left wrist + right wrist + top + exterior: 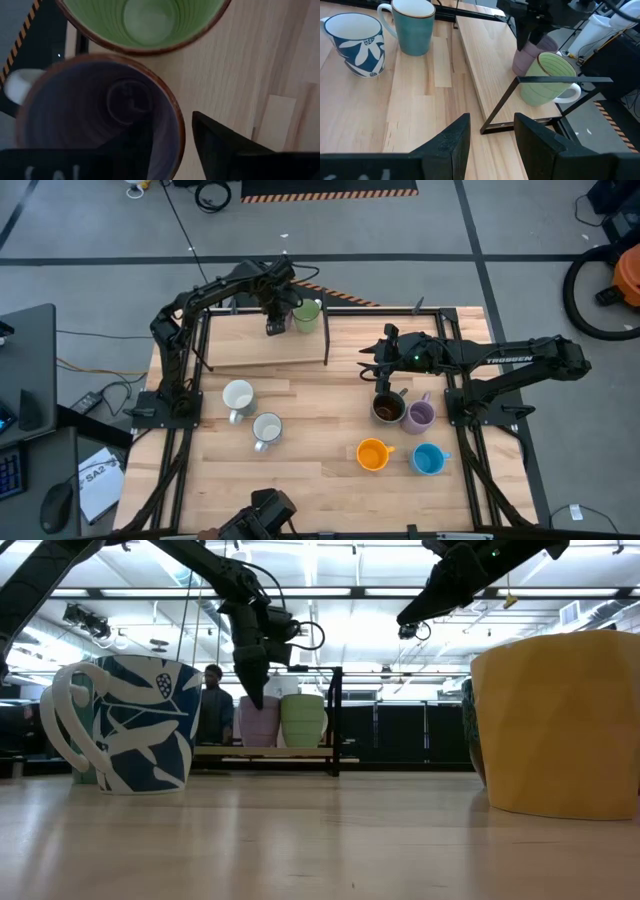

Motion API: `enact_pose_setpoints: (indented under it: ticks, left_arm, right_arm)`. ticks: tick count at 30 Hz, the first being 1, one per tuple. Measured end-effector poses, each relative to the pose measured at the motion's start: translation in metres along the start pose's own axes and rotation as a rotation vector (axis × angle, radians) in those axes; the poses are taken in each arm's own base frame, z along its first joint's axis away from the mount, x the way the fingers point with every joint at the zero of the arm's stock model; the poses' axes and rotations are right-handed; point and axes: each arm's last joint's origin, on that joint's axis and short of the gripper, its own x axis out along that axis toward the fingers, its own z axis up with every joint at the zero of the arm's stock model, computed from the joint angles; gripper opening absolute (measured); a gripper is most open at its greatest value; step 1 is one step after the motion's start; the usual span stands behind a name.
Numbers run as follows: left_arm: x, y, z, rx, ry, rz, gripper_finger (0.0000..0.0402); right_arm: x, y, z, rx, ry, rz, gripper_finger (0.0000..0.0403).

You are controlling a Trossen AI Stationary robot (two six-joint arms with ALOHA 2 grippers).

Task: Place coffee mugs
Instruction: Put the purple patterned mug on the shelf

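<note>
A lilac mug [100,110] stands upright on a raised wooden shelf [262,346] at the far left, close beside a green mug [145,20]. My left gripper [172,145] hangs over the lilac mug, pointing steeply down and open. One finger is inside the mug and one outside its wall, with a gap showing at the rim [179,131]. From across the table, the lilac mug [526,59] and green mug [546,80] sit side by side below that gripper [532,37]. My right gripper [492,135] hovers open and empty above the table's right half.
Two mugs with white insides [238,397] [267,428] stand left of centre. A dark brown mug [388,408], a second lilac one [420,415], an orange one [372,454] and a blue one [428,459] stand on the right. The shelf's black frame [540,80] edges the green mug.
</note>
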Motion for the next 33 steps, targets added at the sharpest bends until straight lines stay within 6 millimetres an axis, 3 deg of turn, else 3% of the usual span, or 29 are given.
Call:
enact_pose_setpoints:
  ticks: [11, 18, 22, 28, 33]
  left_arm:
    - [-0.032, -0.009, 0.015, 0.055, 0.010, 0.071, 0.0158]
    - [-0.053, -0.015, 0.031, 0.100, -0.083, 0.113, 0.0158]
    - [-0.053, -0.021, 0.036, 0.147, -0.114, 0.089, 0.0158]
    - [-0.046, -0.043, 0.045, 0.437, -0.095, 0.064, 0.0158]
    - [-0.038, -0.049, 0.051, 0.547, -0.083, 0.063, 0.0158]
  right_arm:
    - [0.000, 0.000, 0.000, 0.003, 0.002, -0.001, 0.0158]
    - [0.000, 0.000, 0.000, -0.001, 0.005, -0.002, 0.0158]
    - [0.000, 0.000, -0.001, 0.000, 0.015, 0.000, 0.0158]
    - [0.000, 0.000, -0.002, -0.003, 0.017, 0.001, 0.0158]
    - [0.000, 0.000, -0.001, -0.003, 0.015, 0.001, 0.0158]
